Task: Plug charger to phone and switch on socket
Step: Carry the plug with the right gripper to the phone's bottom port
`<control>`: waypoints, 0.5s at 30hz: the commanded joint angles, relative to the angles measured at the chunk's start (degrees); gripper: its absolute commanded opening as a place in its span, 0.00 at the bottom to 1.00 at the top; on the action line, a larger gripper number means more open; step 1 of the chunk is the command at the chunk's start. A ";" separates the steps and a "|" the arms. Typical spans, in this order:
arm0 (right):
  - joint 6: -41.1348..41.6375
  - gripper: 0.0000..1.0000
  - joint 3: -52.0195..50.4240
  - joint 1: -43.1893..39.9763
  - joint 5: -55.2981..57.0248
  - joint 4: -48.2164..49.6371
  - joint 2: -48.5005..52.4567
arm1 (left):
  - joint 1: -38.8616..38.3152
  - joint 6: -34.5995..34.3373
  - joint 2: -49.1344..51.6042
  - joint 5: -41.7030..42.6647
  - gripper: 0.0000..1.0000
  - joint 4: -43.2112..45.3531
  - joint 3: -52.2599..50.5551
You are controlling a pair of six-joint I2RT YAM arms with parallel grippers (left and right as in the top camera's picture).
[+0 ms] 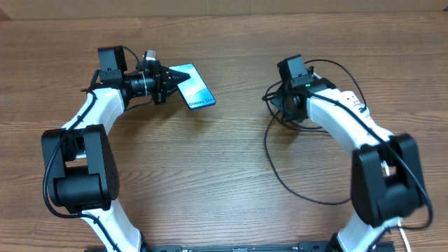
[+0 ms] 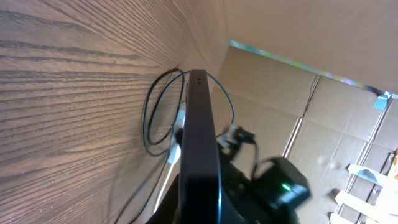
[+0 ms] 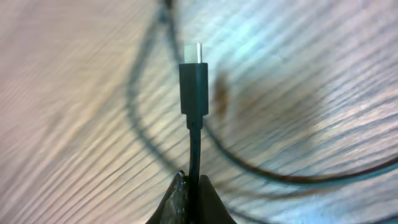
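Left gripper (image 1: 162,85) is clamping the phone (image 1: 194,87), held roughly flat, at the table's (image 1: 231,161) far left, while the right gripper (image 3: 191,186) is pinching the charger (image 3: 193,87) just behind its plug (tip exposed). With the two well apart, the plug is likely needing careful squaring to the phone's port before any push.

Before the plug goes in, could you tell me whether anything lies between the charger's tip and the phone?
Nothing visible does. Overhead, only bare table separates the phone, held in the left gripper, from the charger plug clamped in the right gripper.
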 commanded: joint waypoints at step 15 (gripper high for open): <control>-51.47 0.04 2.08 14.40 -40.61 -24.92 -12.76 | -0.13 1.57 -0.07 7.61 0.04 15.26 0.46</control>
